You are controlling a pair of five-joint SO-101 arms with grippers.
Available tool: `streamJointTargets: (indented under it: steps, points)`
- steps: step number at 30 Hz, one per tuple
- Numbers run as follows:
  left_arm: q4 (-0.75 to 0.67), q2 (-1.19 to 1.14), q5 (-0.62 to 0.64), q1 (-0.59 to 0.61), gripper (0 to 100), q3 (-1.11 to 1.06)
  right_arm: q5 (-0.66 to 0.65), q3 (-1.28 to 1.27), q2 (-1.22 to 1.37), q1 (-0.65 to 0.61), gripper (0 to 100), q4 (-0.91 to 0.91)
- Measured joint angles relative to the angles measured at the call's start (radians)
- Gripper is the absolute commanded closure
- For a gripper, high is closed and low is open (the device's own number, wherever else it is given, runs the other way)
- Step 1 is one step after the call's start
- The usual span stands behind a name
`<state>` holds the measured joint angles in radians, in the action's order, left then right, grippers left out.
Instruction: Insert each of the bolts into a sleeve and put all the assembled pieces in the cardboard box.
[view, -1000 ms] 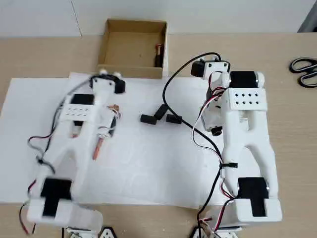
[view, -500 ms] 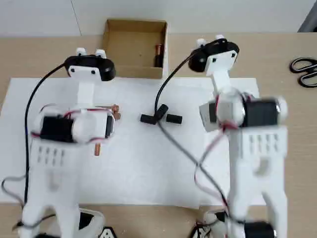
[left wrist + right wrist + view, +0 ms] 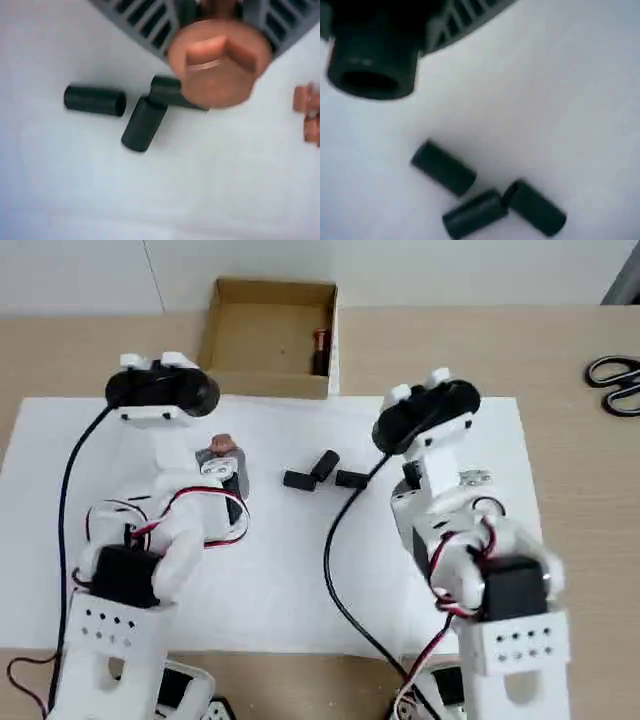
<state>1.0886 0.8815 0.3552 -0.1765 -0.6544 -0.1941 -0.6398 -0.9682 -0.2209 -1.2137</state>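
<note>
Copper colours the hex-headed bolt (image 3: 217, 65), clenched head-outward in the left tool (image 3: 215, 15) above the white sheet (image 3: 280, 570) on the bench (image 3: 560, 340). The right tool (image 3: 385, 25) grasps a black sleeve (image 3: 372, 70) with its open bore showing. Three loose sleeves (image 3: 325, 466) lie between the arms, two of them touching. More copper pieces (image 3: 307, 112) are cut off at the left wrist view's edge and hard to identify. The high view adds the cardboard box (image 3: 225, 340), with one assembled piece (image 3: 320, 343) against its wall.

Three sleeves (image 3: 324, 465) clustered mid-way across the bench (image 3: 80, 350), black cable (image 3: 326, 560) trailing just beside them, open paper (image 3: 280, 580) toward the near edge
</note>
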Motion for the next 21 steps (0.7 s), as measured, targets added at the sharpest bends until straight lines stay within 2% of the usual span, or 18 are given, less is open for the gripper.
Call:
streamJointTargets:
  steps: [5,12,15,21]
  points:
    - [-0.051,0.014,0.069,0.0,99,-0.009,0.012,-0.279,-0.158,-0.015,99.4,0.267]
    - [-0.187,-0.048,0.083,0.0,99,-0.009,0.107,-0.663,-0.459,-0.107,99.5,0.517]
    - [-0.281,-0.114,0.083,-0.012,99,-0.009,0.123,-0.789,-0.594,-0.132,99.5,0.574]
    - [-0.414,-0.224,0.084,-0.098,99,-0.009,0.152,-0.957,-0.799,-0.147,99.5,0.563]
